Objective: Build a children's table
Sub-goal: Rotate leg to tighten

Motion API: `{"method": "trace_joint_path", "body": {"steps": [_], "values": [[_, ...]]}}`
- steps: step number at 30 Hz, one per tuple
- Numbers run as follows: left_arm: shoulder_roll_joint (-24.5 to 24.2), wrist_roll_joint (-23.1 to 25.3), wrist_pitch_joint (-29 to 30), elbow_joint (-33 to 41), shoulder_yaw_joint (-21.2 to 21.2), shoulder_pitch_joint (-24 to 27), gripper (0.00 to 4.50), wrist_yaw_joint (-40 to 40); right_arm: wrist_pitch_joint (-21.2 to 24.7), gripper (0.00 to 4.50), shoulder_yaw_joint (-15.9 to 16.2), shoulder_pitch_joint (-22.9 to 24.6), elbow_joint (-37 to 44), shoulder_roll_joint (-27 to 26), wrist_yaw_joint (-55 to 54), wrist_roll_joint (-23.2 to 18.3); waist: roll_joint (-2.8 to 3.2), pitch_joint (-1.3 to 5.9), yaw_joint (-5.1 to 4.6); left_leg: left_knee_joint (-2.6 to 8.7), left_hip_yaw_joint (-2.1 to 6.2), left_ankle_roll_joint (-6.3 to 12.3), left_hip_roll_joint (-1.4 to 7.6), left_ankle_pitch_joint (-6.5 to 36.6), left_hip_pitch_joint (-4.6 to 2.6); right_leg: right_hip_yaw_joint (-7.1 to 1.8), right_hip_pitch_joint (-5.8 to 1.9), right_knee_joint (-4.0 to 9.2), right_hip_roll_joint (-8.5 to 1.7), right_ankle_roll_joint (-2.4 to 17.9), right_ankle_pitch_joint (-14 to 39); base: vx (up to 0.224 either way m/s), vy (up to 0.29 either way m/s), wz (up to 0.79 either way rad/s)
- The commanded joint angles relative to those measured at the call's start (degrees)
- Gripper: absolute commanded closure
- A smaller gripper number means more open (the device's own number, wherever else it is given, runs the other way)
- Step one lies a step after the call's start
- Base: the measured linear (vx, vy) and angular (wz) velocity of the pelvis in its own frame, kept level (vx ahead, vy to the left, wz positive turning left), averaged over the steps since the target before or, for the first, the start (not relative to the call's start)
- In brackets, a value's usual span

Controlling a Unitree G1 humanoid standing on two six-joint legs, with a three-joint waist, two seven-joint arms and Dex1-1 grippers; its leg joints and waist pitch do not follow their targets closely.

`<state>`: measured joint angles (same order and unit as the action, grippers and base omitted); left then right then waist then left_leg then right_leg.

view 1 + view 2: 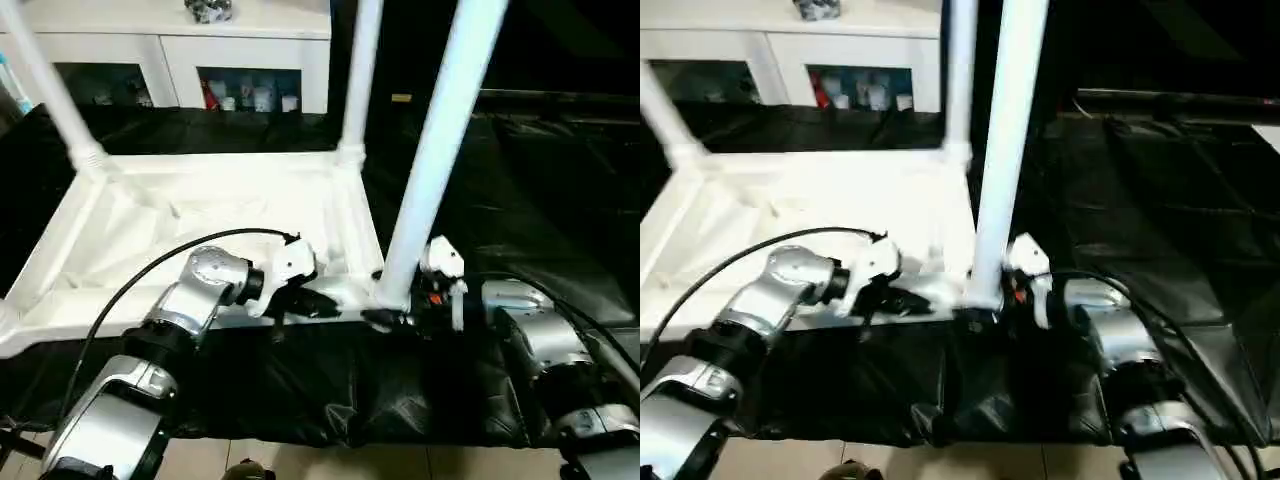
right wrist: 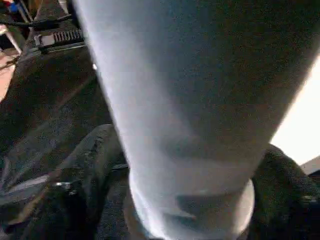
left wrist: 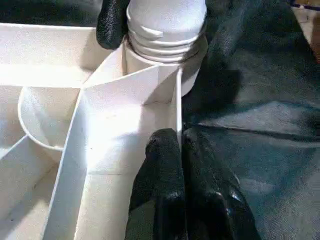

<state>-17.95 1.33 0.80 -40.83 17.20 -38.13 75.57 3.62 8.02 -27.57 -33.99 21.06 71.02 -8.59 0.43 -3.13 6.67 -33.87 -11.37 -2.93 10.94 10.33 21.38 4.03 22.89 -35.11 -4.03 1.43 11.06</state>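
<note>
A: Children's table (image 1: 200, 215), all white, lay upside down on the black-covered work table (image 1: 520, 200); ribs showed, three legs stood up.

B: Grippers?

A: Left gripper (image 3: 181, 150) pinched the near rim. Right gripper (image 1: 392, 318), at 3 o'clock, straddled the near leg (image 1: 435, 150), fingers wide.

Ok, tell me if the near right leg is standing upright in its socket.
Nearly upright: the leg rises from the corner socket of the upside-down top, leaning slightly. Threads still show above the socket.
</note>
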Motion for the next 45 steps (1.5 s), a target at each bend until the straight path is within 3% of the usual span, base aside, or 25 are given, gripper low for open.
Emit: {"method": "trace_joint_path", "body": {"steps": [1,9,16,21,23,26,27,29,30,34,38,42,45], "values": [[0.06,0.13,-0.84,1.00,1.00,-0.32,4.50,-0.19,-1.11,1.04,1.06,-0.18,0.08,-1.02,-0.09,0.42,-0.34,3.86,-0.07,3.71,1.27,3.69,3.09,9.83,-0.95,-2.90,-2.74,4.08,-4.95,13.45,8.83,0.000,0.000,0.00],[0.15,-0.02,-0.32,1.49,0.89,-0.08,4.50,0.74,0.86,1.69,1.55,0.94,1.96,-2.12,-0.42,-0.48,-0.42,3.89,-0.08,3.69,1.28,3.83,3.03,9.19,-0.86,-2.87,-2.84,4.01,-4.96,13.11,8.72,0.000,0.000,0.00],[2.77,0.44,2.00,1.31,0.44,-0.60,4.50,-4.37,1.96,1.79,0.20,1.53,0.94,-5.74,-7.33,-0.29,-0.41,3.63,-0.32,3.95,1.34,2.70,3.03,10.94,-1.11,-2.89,-2.58,4.45,-5.01,12.53,12.30,0.000,0.000,0.00],[8.82,2.73,5.98,-2.36,-0.78,-4.18,4.50,-17.06,1.70,1.80,-3.51,-2.90,-8.42,-11.87,-29.25,3.65,-0.37,3.21,-1.31,4.42,1.79,-0.49,2.69,15.00,-1.49,-2.90,-2.30,5.56,-5.23,9.87,22.71,0.000,0.000,0.00],[11.97,3.12,7.59,-4.50,-1.72,-6.01,4.50,-23.30,2.32,1.80,-5.04,-4.88,-11.74,-14.53,-37.19,4.14,-0.30,3.26,-1.83,4.53,1.87,-0.92,2.66,15.30,-1.53,-2.86,-2.29,5.60,-5.10,9.81,22.00,0.000,0.000,0.00],[15.06,3.64,8.33,-6.29,-2.20,-7.45,4.50,-28.72,2.09,1.80,-6.33,-7.03,-14.14,-18.01,-44.24,4.15,-0.16,3.49,-1.96,4.35,1.70,-0.07,2.48,14.40,-1.42,-2.99,-2.37,5.51,-5.07,10.49,18.11,0.000,0.000,0.00],[15.26,3.67,8.30,-6.40,-2.22,-7.51,4.50,-29.03,1.89,1.80,-6.32,-7.15,-14.21,-18.28,-44.44,4.15,0.02,3.53,-1.91,4.32,1.72,0.04,2.50,14.01,-1.35,-3.04,-2.42,5.39,-5.11,10.66,17.01,0.000,0.000,0.00],[16.05,4.17,7.55,-6.25,-1.73,-7.36,4.50,-28.99,-0.57,1.80,-5.26,-7.49,-13.99,-19.75,-43.97,5.19,-0.21,3.79,-1.70,4.05,1.56,1.36,2.39,12.01,-1.10,-3.01,-2.73,5.06,-5.13,11.19,13.15,0.000,0.000,0.00],[15.95,4.21,7.43,-5.90,-1.55,-7.10,4.50,-28.36,-1.11,1.24,-4.96,-7.44,-13.87,-19.79,-43.64,5.53,-0.18,3.82,-1.68,3.99,1.51,1.99,2.33,11.05,-0.90,-2.98,-2.84,4.88,-5.06,11.48,11.42,0.000,0.000,0.00],[14.35,4.46,5.27,-4.60,-0.97,-5.90,4.50,-25.22,-1.59,0.92,-6.03,-7.64,-13.87,-18.46,-40.58,4.30,-0.42,3.92,-1.66,3.90,1.46,3.40,2.41,9.28,-0.75,-2.90,-3.05,4.47,-4.95,12.46,7.87,0.000,0.000,0.00],[12.34,3.58,2.64,-3.52,-0.64,-4.76,4.50,-21.79,-2.28,0.65,-5.00,-6.97,-12.51,-15.54,-36.09,4.34,-0.28,3.98,-1.70,3.82,1.45,4.19,2.53,9.46,-0.76,-2.88,-3.14,4.30,-4.96,13.17,6.78,0.000,0.000,0.00],[9.93,1.81,1.22,-0.73,-0.32,-2.85,4.50,-15.59,-2.64,0.65,-3.94,-5.46,-10.24,-11.69,-29.33,4.04,-0.25,3.95,-1.26,3.72,1.29,4.84,2.76,9.14,-0.69,-2.85,-3.20,3.99,-4.92,13.85,5.04,0.000,0.000,0.00],[7.84,0.49,1.05,1.21,-0.30,-1.98,4.50,-10.07,-1.54,0.65,-3.03,-3.55,-6.32,-7.58,-19.86,2.58,-0.31,3.79,-1.12,3.78,1.21,4.87,2.85,10.39,-0.83,-2.79,-3.18,4.20,-4.86,13.67,7.21,0.000,0.000,0.00]]}}
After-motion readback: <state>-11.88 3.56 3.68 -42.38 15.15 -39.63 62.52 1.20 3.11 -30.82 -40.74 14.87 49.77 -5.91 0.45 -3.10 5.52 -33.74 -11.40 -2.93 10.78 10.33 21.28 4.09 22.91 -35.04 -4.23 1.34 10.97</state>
